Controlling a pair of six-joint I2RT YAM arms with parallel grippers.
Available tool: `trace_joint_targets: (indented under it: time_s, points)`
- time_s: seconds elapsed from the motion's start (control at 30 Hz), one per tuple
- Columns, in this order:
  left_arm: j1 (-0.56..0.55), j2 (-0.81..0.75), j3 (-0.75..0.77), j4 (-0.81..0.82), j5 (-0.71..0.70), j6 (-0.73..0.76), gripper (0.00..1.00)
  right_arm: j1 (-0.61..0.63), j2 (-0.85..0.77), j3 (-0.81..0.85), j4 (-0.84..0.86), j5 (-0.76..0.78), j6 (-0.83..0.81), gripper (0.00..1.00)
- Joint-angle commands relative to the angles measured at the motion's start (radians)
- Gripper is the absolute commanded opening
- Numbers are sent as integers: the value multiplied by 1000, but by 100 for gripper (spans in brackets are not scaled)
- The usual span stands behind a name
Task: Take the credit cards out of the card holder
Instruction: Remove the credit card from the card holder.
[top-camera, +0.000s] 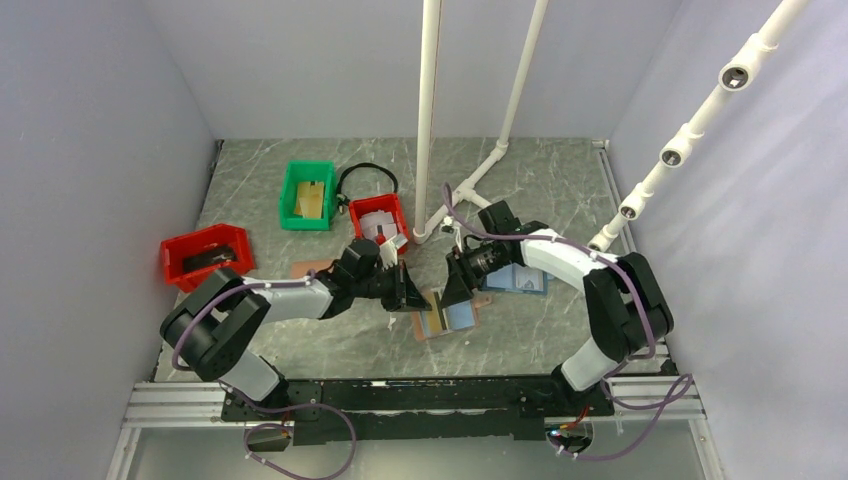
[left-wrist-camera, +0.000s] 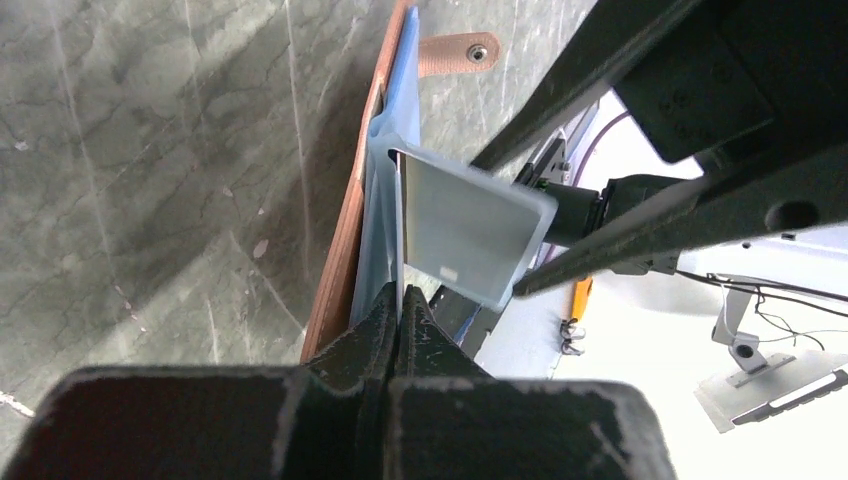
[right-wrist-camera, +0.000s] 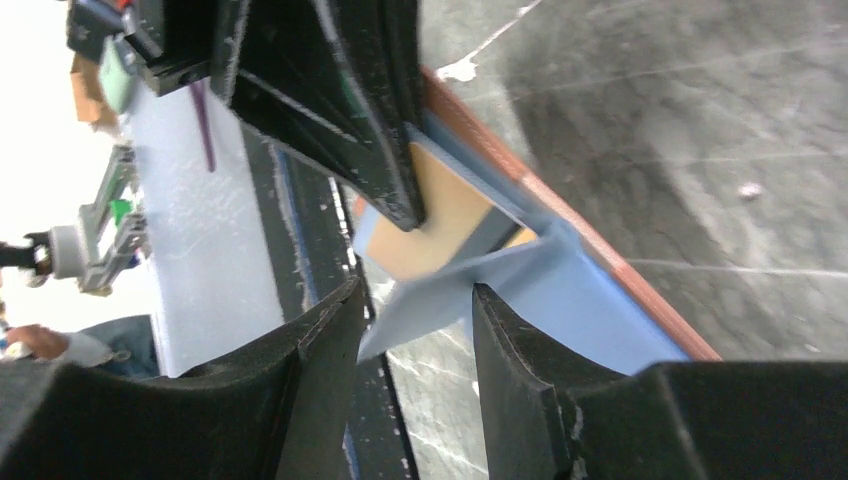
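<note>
From above, the card holder (top-camera: 447, 320) lies spread on the bench (top-camera: 560, 190) between the two arms. The left claw (top-camera: 410, 292) is at its left edge and the right claw (top-camera: 452, 290) at its top edge, both touching or nearly so.

Left wrist view: the left claw is fully closed, pinching what looks like the thin light-blue inner lip of the holder. The brown outer edge and the snap tab (left-wrist-camera: 455, 52) run away beyond it. One pale-blue sleeve page of the holder stands up, its free end reaching toward the right claw's two dark fingers, one on each side of it.

Right wrist view: the right claw is about half open and straddles the raised page's near edge with a gap showing at each finger – not visibly gripping. The page stands up toward this claw, so the right arm is placed to grip it while the left pins the holder.
</note>
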Motion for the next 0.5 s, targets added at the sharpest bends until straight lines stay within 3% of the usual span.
trace_joint_targets:
  time_s: [0.0, 0.1, 0.27, 0.33, 0.47]
  points:
    - [2, -37, 47, -47, 9, 45, 0, -48, -81, 38, 38, 136, 18, 48]
    - [1, -30, 70, -112, -8, 38, 0, -130, -138, 43, 35, 174, 23, 49]
    - [1, -21, 138, -225, -26, 57, 0, -151, -203, -13, 35, -35, -14, 49]
    - [1, -16, 151, -214, -16, 60, 0, -120, -190, -33, 37, -125, -26, 49]
    - [3, -14, 121, -86, 19, 44, 0, -48, -133, -74, 85, -90, -8, 52]
